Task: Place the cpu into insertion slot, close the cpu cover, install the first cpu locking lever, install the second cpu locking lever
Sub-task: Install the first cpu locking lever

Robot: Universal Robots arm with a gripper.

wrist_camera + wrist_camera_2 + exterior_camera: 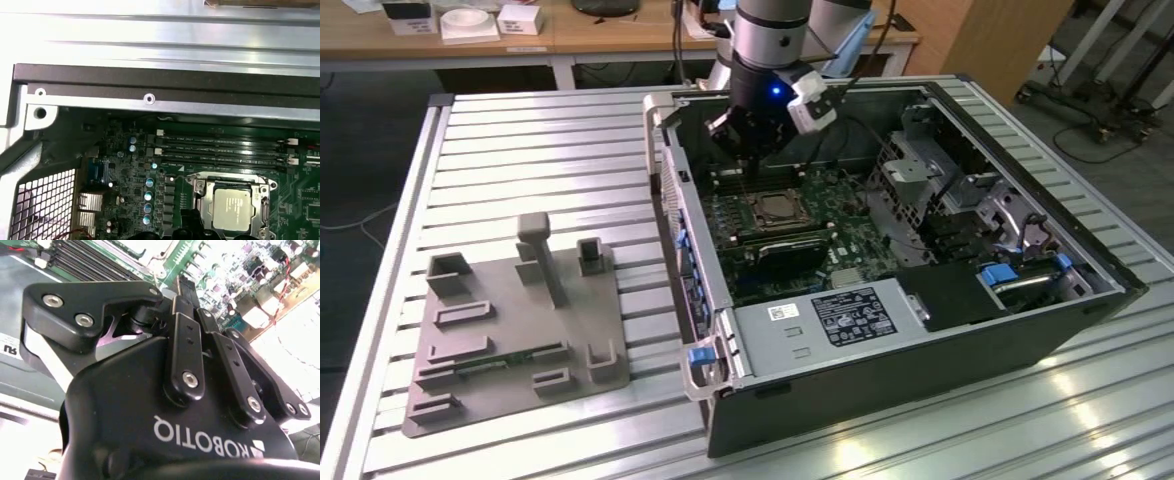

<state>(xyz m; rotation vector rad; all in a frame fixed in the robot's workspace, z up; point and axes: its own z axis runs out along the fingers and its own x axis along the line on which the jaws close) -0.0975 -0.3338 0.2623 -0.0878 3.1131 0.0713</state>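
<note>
The gripper (744,152) looks closed. In the second wrist view its black fingers (187,295) come together at the tips, w/ nothing held btw. them. It hangs from the arm (767,40) inside the open pc case (907,395), above the green board (854,238), and I see no contact w/ any part. In the exterior view it is over the long black memory slots (750,182), just on the far side of the socket (755,222), near it but apart.

The cpu (234,206) sits flat in the socket, silver-grey top up. The cover (206,210), a thin metal frame, lies around it, and the cpu top shows through the square opening. In the first wrist view the memory slots run side by side just beside the socket, btw. it and the case wall.

Further out in the case, toward the near end in the exterior view, there is a grey box w/ a black label (847,315). The case lies on a slatted metal table (520,140). At the exterior view's left, well apart from the case, a grey fixture plate (507,340) w/ upright blocks lies on the same table. Behind the table stands a wooden desk (627,35).
</note>
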